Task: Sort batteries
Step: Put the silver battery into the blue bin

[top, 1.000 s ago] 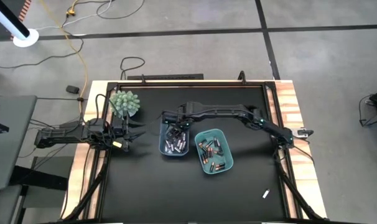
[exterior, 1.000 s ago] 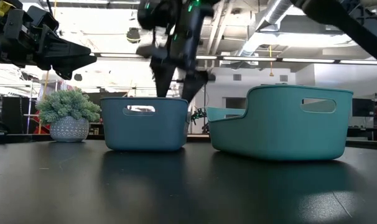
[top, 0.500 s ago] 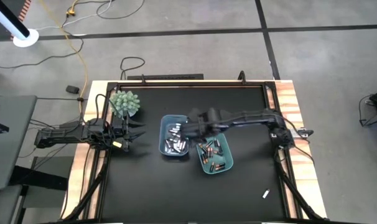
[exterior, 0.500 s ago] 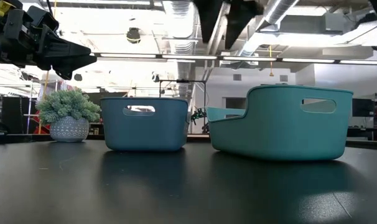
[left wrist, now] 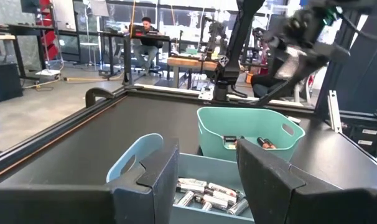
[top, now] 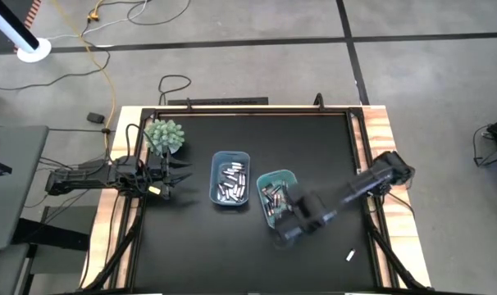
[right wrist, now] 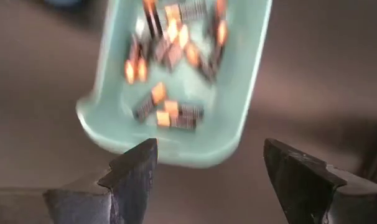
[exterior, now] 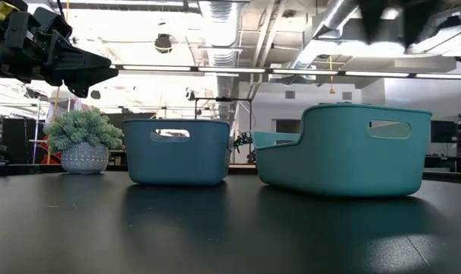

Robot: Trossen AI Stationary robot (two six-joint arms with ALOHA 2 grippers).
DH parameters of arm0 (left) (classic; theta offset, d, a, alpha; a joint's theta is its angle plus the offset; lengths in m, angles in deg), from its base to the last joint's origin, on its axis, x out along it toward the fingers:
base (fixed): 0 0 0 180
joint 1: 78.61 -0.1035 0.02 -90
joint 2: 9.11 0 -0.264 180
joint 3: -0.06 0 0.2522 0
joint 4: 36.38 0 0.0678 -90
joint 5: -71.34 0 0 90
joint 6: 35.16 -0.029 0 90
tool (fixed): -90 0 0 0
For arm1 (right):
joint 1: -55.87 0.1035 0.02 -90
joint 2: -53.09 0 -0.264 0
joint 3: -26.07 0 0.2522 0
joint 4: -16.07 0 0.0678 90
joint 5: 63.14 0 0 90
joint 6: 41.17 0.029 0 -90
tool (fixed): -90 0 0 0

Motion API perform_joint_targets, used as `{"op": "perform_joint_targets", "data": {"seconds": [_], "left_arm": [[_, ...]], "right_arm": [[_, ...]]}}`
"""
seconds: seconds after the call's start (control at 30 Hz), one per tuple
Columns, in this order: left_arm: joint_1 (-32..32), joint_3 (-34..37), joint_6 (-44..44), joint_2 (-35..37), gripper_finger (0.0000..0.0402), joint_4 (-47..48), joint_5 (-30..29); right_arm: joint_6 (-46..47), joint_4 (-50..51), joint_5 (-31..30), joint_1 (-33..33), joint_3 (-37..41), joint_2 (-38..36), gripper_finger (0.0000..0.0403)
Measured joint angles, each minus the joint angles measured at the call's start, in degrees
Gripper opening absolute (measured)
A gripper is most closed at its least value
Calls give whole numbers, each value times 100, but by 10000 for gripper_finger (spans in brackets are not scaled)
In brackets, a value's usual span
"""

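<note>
Batteries sorted by kind into two bins, both my claws empty.

Left to right: my left claw (top: 173, 176) waits partly open by the tabletop's left edge, beside a plant (top: 164, 135). Silvery batteries (top: 230, 181) lie in the blue bin (top: 216, 197); dark, copper-ended batteries (right wrist: 170, 68) lie jumbled at all angles in the teal bin (top: 286, 174). My right claw (top: 286, 233) hovers spread and empty over that bin's near end, batteries below and just ahead, so this arm is nearer them. One stray white piece (top: 351, 256) lies on the black tabletop (top: 191, 246) towards its right front corner; it may be a battery. Workshop benches stand behind.
</note>
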Motion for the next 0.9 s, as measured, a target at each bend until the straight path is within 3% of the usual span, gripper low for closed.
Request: {"op": "perform_joint_targets", "data": {"seconds": [0.23,0.47,0.63,0.9], "left_arm": [[-1,0,1,1,158,-2,0],[0,0,1,1,158,-4,0],[-1,0,2,-1,158,-7,0],[1,0,0,1,158,-11,0]], "right_arm": [[1737,-425,864,1068,665,-50,311],[2868,-2083,913,1546,1595,-20,311],[2874,-3036,915,1339,2286,-18,311],[2105,-3497,909,608,2792,-18,311]]}}
